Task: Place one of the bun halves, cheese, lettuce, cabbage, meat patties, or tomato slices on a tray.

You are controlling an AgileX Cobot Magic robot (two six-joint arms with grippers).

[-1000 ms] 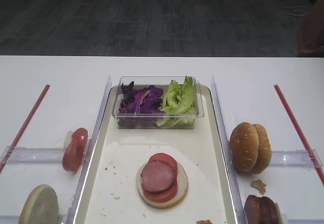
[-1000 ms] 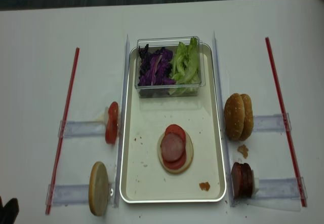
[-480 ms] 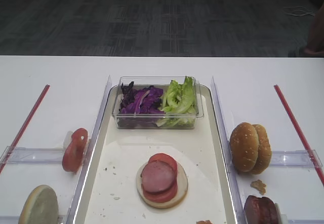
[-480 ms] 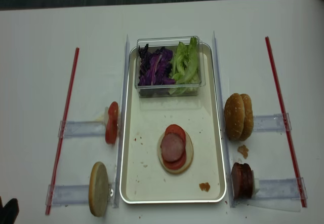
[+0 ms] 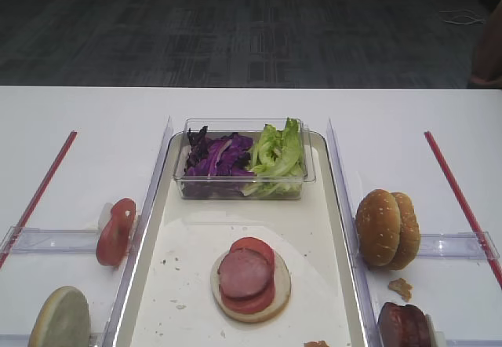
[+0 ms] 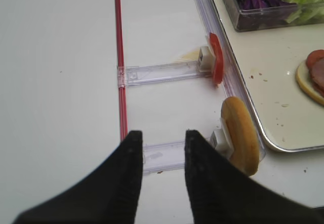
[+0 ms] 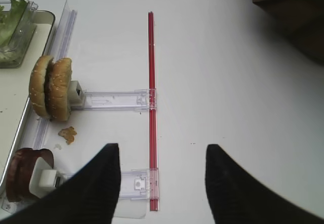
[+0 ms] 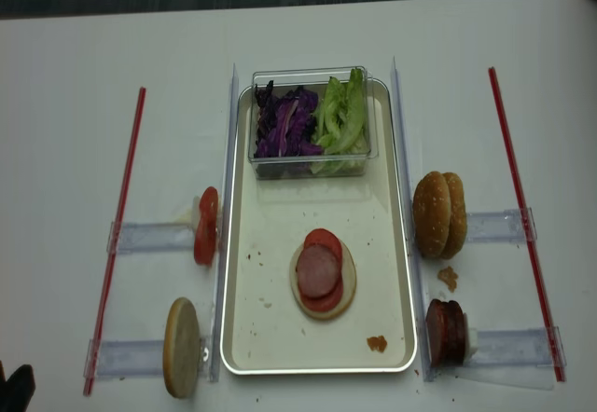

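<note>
No legible txt, labels or nos. on anything in view.

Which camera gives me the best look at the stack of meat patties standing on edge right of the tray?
The realsense exterior high view: the meat patties show whole, from above. The other exterior high view cuts them at its bottom edge. The right wrist view shows them partly behind a white holder. The left wrist view misses them.

Tray [image 8: 244, 337] at centre of the white surface [image 8: 65, 104]: bun half [image 8: 345, 293] bearing tomato slices [image 8: 324, 240] and meat patty [image 8: 318, 270]; tub of cabbage [image 8: 284, 128] and lettuce [image 8: 342, 114] at 12 o'clock.
</note>
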